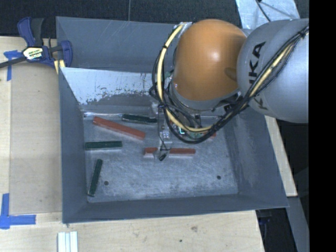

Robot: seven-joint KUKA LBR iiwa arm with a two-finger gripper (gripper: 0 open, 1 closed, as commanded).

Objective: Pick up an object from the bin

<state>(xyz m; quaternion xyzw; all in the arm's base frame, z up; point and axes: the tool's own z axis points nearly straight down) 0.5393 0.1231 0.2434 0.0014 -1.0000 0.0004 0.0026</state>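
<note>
Grasp step, I judge: fingers point(163, 152) are low at a red-brown stick point(181, 151) in the middle of the bin point(252, 156). How open they are, I cannot tell. Next needs firm closing, then lifting.

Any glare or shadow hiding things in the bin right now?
Camera view: glare whitens the bin's back wall; the floor is evenly lit; the orange cover hides the far right corner; the pincer sits over a red-brown stick.

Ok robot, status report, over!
Gripper low at short reddish-brown flat stick, middle of bin. Longer reddish-brown stick to its left, apart. Nothing on top.
</note>
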